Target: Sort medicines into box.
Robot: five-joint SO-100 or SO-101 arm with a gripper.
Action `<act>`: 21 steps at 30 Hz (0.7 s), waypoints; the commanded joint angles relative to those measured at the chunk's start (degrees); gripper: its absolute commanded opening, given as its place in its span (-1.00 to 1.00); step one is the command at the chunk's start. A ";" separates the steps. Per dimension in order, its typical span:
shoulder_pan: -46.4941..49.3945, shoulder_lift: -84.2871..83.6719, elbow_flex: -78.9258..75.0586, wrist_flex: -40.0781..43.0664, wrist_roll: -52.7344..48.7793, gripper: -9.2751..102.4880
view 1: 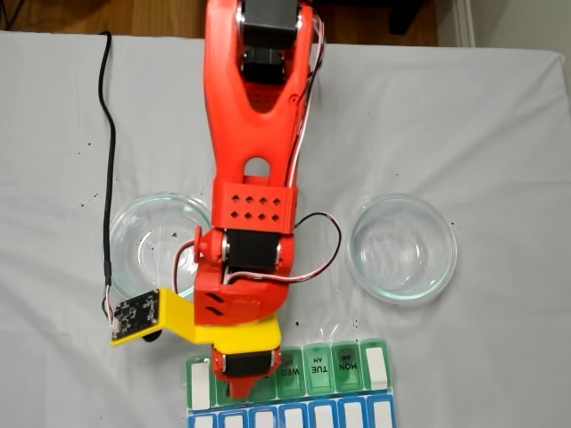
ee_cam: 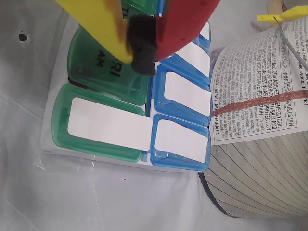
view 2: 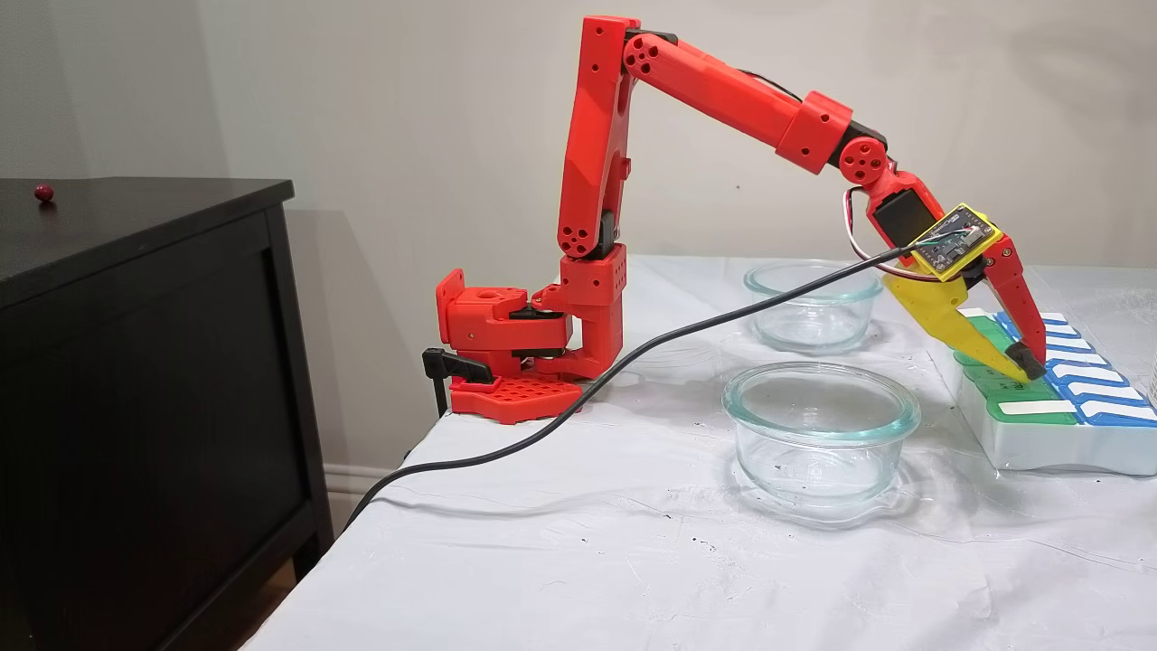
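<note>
The long weekly pill organiser [view 2: 1039, 425], with its row of translucent green lids, its row of blue lids and its white base, is the landmark here: it lies flat on the white cloth-covered table [view 2: 560, 561], and everything else arranges itself around it. In the fixed view from above its long axis runs left to right along the bottom edge, green row nearer the arm's base and blue row beyond; the lid lettering (MON, TUE, WED) reads upside down there, so the labels face toward the robot. In the side fixed view the same axis runs away from the camera, toward the back left. The red arm reaches out and bends down over the organiser, so its gripper [view 2: 1029, 366], one yellow finger and one red, points steeply down at the green row, the tips just above or touching a lid; I cannot tell which. In the wrist view the two fingers [ee_cam: 103, 29] meet on a dark foam pad [ee_cam: 142, 48] at the tip with no gap, so the gripper looks closed; no pill shows between them, though something tiny could be hidden. All visible lids appear shut, which suggests the pose is for working a lid or a drop point. Two round clear glass dishes [view 1: 401, 248] sit on the arm side of the organiser, both apparently empty. One small dark red ball [view 2: 43, 192] rests on the black cabinet [view 2: 136, 380], well apart from the organiser. A printed cylindrical container [ee_cam: 260, 120] stands just beside the organiser's blue end.
</note>
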 commanded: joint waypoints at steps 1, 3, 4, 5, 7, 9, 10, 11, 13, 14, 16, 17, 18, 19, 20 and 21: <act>-1.05 -0.79 -3.34 2.72 -0.09 -0.84; -1.14 -2.20 -4.92 5.10 -0.09 -0.84; -1.14 -2.46 -5.27 5.62 0.09 -0.84; -1.14 -2.64 -5.45 6.06 0.26 -0.84; -1.05 -2.72 -5.71 6.59 0.79 -0.84; -0.88 -2.72 -5.98 6.77 1.41 -0.84; -0.79 -2.81 -6.06 6.86 1.49 -0.84; -0.70 -2.81 -6.15 7.12 1.85 -0.84; -0.53 -2.81 -6.15 7.56 2.37 -0.84; -0.35 -2.81 -6.15 8.00 2.55 -0.84; -0.35 -2.37 -6.15 9.23 2.55 -0.84; -0.35 -2.11 -6.15 9.93 2.29 -0.84; -0.35 -1.76 -6.15 10.63 2.11 -0.84; -0.26 -1.49 -6.15 11.16 1.93 -0.84; -0.18 -1.32 -6.15 11.51 1.85 -0.84; 0.00 -1.05 -6.15 12.04 2.29 -0.84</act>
